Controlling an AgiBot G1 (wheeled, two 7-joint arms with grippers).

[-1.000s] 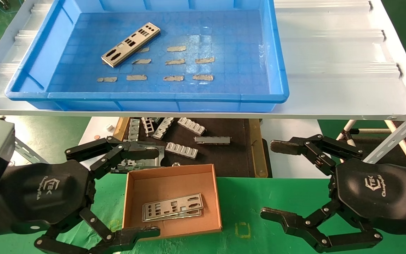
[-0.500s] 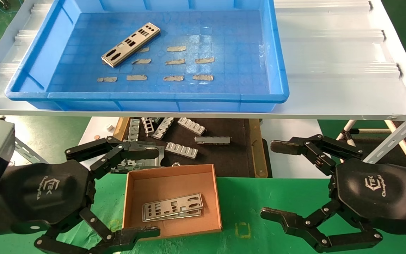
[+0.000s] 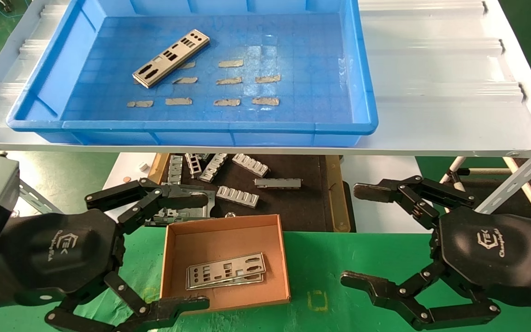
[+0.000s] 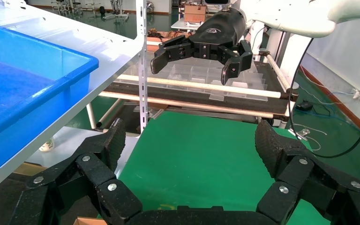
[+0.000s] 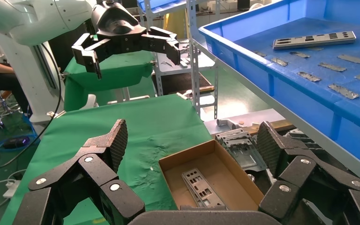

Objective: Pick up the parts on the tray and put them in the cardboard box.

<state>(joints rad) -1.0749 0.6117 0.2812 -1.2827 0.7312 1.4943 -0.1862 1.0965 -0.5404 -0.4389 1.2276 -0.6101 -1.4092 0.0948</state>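
Note:
One silver punched plate (image 3: 171,58) lies at the far left of the blue tray (image 3: 191,131) on the upper shelf; it also shows in the right wrist view (image 5: 314,40). The cardboard box (image 3: 168,258) sits on the green cloth below, with silver plates (image 3: 225,270) stacked in it, also seen in the right wrist view (image 5: 199,186). My left gripper (image 3: 192,251) is open and empty just left of the box. My right gripper (image 3: 356,235) is open and empty to the box's right. Both hang low, well below the tray.
Several small grey tape-like patches (image 3: 228,81) lie on the tray floor. Under the shelf, ribbed grey brackets (image 3: 238,195) lie on a dark brown-edged mat (image 3: 311,203). The white shelf (image 3: 440,92) overhangs the space in front of the grippers; shelf posts (image 3: 505,184) stand at the right.

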